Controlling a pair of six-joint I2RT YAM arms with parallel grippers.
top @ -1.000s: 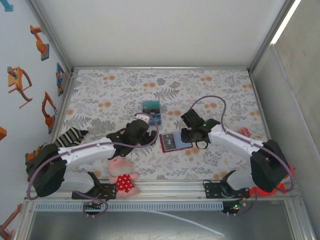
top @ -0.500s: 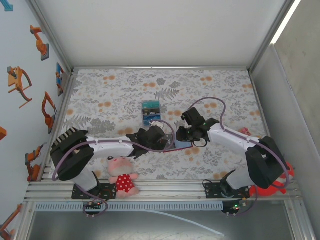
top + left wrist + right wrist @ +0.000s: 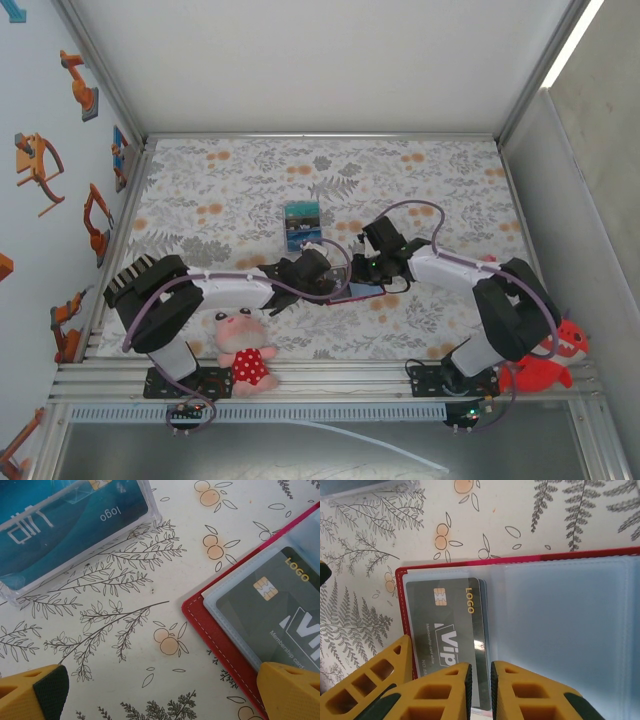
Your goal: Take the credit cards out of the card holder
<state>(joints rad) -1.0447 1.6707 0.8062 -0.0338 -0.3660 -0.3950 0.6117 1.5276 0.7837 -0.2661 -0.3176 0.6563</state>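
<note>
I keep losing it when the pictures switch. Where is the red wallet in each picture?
Top view: wallet is a small sliver just below the middle of the cloth.
Left wrist: wallet at lower right, its red corner pointing left.
Right wrist: wallet spreads across the middle and right, red rim along top and left.
Landmark: the grey card with gold LOGO, in both wrist views.

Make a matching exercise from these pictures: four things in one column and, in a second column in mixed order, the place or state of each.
1 grey VIP card
2 teal card
3 red card holder
4 plush pig

A lying open on the table
B at the near edge, beside the left arm's base
C inside a clear pocket
D in a clear case, apart from the red card holder

Pairs: 1-C, 2-D, 3-A, 4-B
</note>
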